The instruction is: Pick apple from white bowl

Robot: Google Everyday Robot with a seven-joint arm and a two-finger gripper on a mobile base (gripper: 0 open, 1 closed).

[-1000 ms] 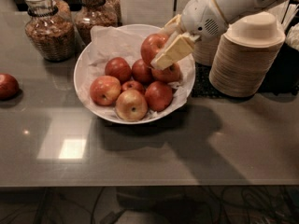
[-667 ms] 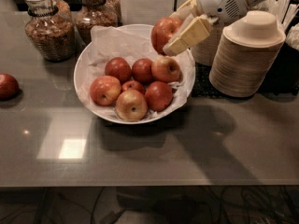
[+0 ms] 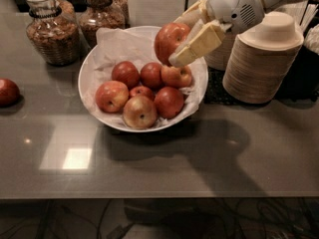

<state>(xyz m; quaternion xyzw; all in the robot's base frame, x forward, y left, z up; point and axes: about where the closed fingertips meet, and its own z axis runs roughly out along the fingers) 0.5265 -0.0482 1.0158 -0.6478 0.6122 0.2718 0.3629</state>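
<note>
The white bowl (image 3: pixel 94 68), wide and lined with crumpled white paper, stands on the grey counter and holds several red and yellowish apples. My gripper (image 3: pixel 182 36) is above the bowl's right rear side, shut on the apple (image 3: pixel 169 40), a round red one with yellow-orange streaks. The apple hangs in the air above the other apples, clear of them. One cream finger (image 3: pixel 199 46) lies across its right front side; the other reaches behind it.
Two glass jars (image 3: pixel 50 31) of granola stand behind the bowl at left. A tall stack of beige disposable bowls (image 3: pixel 261 59) stands right of the bowl. A lone red apple (image 3: pixel 7 91) lies on the counter at the far left.
The gripper, closed on the apple down in the bowl a moment ago, has lifted it up out of the pile and now holds it above the bowl.
</note>
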